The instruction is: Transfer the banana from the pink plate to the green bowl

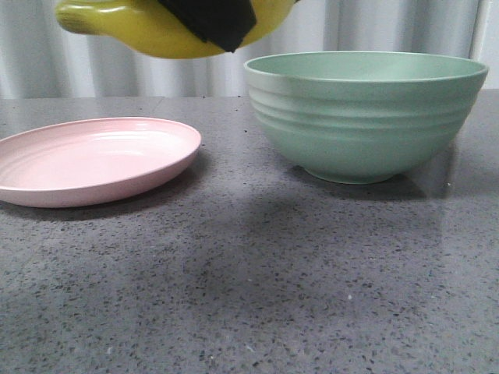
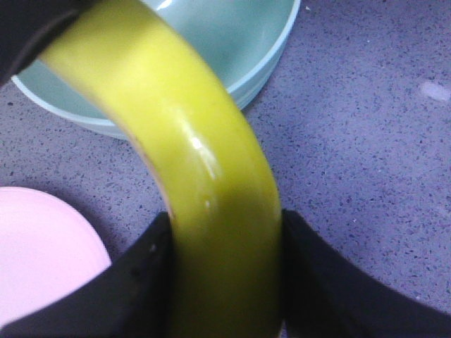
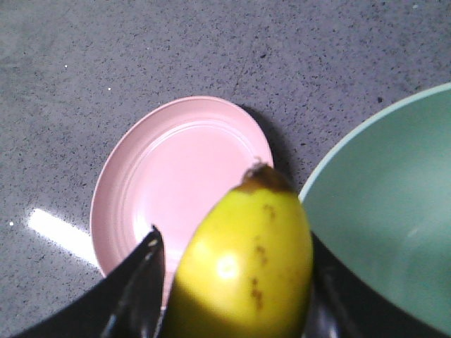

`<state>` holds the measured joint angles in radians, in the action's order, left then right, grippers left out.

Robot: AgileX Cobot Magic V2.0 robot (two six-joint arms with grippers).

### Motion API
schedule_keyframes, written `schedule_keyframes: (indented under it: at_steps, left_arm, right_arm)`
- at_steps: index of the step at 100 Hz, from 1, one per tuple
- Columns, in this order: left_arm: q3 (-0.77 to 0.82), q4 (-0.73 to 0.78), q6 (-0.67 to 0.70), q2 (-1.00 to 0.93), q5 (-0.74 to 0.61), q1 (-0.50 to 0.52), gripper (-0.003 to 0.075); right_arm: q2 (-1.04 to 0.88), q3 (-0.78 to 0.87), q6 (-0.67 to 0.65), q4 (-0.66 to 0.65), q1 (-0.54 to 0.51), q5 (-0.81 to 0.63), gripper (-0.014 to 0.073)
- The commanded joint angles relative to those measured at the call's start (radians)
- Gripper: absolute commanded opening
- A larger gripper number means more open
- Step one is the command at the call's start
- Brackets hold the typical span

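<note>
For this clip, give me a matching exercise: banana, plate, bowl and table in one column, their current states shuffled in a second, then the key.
Things:
1. banana
2. plate
3. bowl
4. table

States:
A. deep, mint green, nothing visible inside
B. grey speckled surface under both dishes
C. held in the air between black end effector fingers
D. shallow, pink, empty

Pairs: 1-C, 2-D, 3-A, 4-B
</note>
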<state>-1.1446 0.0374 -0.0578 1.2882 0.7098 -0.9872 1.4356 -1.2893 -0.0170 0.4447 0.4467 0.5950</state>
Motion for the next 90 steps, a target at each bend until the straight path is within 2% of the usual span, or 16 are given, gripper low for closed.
schedule_keyframes:
  at_steps: [1,10,22,26,34,53,65,90]
  left_arm:
    - [-0.036,-0.005,-0.002,-0.031,-0.068,-0.007,-0.0017]
    - [-0.036,-0.005,-0.002,-0.031,-0.071,-0.007,0.0022]
    - [-0.036,-0.005,-0.002,-0.031,-0.071,-0.007,0.0187]
    - [-0.036,-0.005,-0.002,-0.031,-0.071,-0.007,0.0253]
    - [-0.036,-0.003,-0.002,-0.033,-0.069,-0.007,0.0320]
    - [-0.036,0.006,0.002,-0.060,-0.058,-0.007,0.0331]
    - [-0.036,0.009,0.002,-0.081,-0.058,-0.007,0.0330]
    - [-0.036,0.009,0.006,-0.094,-0.038,-0.007,0.0330]
  right_arm:
    - [-0.032,-0.037,0.010,0.019,0.000,-0.040,0.0221]
    - [-0.036,-0.037,0.010,0.019,0.000,-0.035,0.0071]
    - [-0.036,-0.037,0.010,0.019,0.000,-0.037,-0.0079]
    - [-0.036,-0.037,0.010,0.019,0.000,-0.041,-0.0079]
    - [-0.036,-0.038,0.010,0.019,0.000,-0.056,-0.0079]
    - [-0.049,-0.074,0.011,-0.011,-0.052,-0.089,-0.0079]
    - [-0.049,-0.126,0.011,-0.074,-0.107,-0.098,-0.0079]
    - [-0.037,-0.142,0.011,-0.368,-0.141,-0.186,-0.0079]
